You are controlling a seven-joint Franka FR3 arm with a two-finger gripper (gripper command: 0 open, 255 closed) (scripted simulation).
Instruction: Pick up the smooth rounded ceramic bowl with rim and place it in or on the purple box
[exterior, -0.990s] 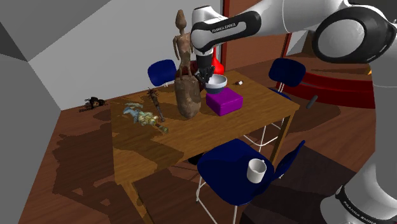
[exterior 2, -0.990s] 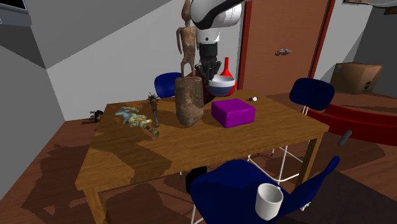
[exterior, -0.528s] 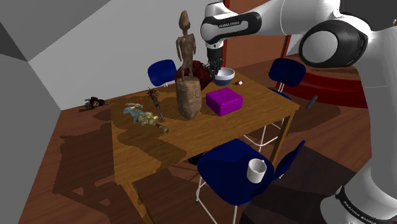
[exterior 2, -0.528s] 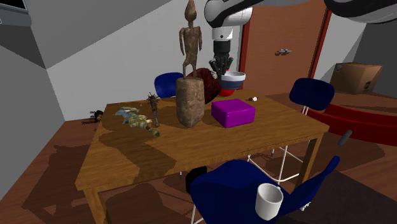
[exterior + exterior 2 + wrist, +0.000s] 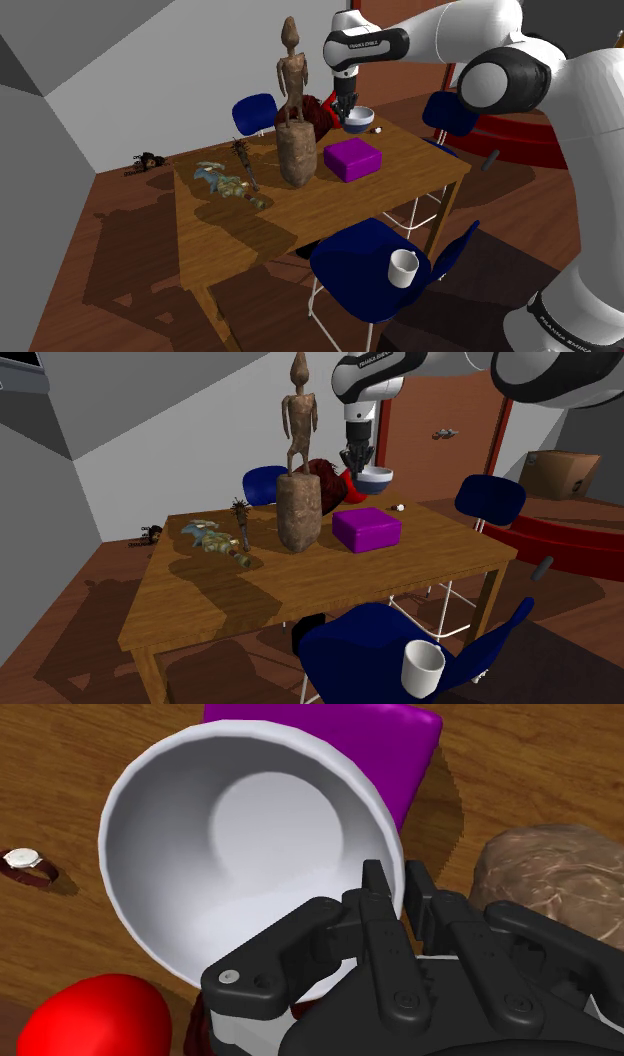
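A white bowl with a blue outside point(image 5: 358, 119) point(image 5: 375, 477) hangs in the air above the wooden table point(image 5: 420, 170), over the far edge of the purple box point(image 5: 352, 159) point(image 5: 366, 528). My black gripper point(image 5: 349, 110) point(image 5: 357, 460) is shut on the bowl's rim from above. In the wrist view the bowl's white inside point(image 5: 250, 854) faces the camera, and the gripper point(image 5: 402, 896) pinches its rim between both fingers. Part of the purple box point(image 5: 405, 749) shows below the bowl.
A tall wooden statue on a stump point(image 5: 292, 110) point(image 5: 298, 482) stands just beside the box. A red vase point(image 5: 352, 492) point(image 5: 90, 1014) and a small watch point(image 5: 25, 862) lie behind it. A figurine point(image 5: 225, 183) lies on the table. Blue chairs surround it; one holds a white mug point(image 5: 402, 266).
The gripper has carried the bowl upward and towards the shoulder view's right, away from the statue and over the box's far side.
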